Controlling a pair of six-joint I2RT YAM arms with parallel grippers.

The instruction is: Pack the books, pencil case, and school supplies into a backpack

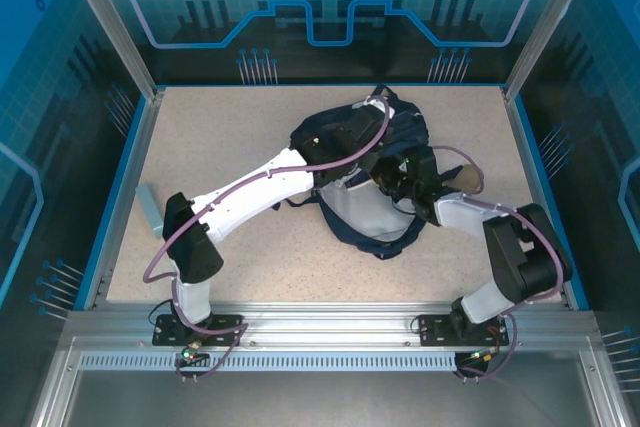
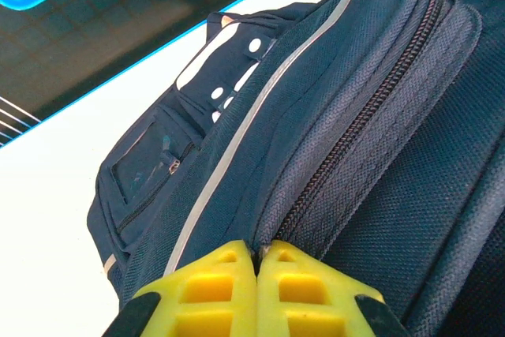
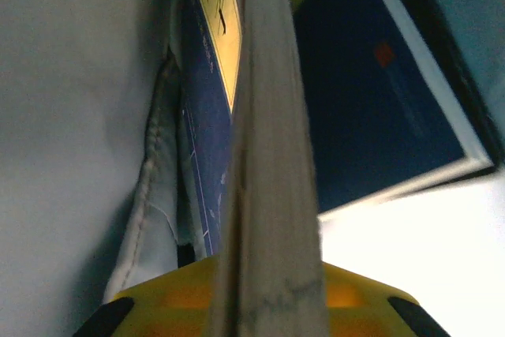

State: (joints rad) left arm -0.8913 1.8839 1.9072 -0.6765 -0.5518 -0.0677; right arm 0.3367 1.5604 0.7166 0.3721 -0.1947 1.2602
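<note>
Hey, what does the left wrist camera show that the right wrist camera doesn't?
Left wrist: the outside of the backpack, its zip and a white stripe, with the left gripper pinched shut on the fabric at the zip. Right wrist: the cream page edge of a book between the fingers of the right gripper, its navy cover with a yellow mark, beside pale grey lining. Both: yellow fingertips at the bottom edge, and the backpack close up.
</note>
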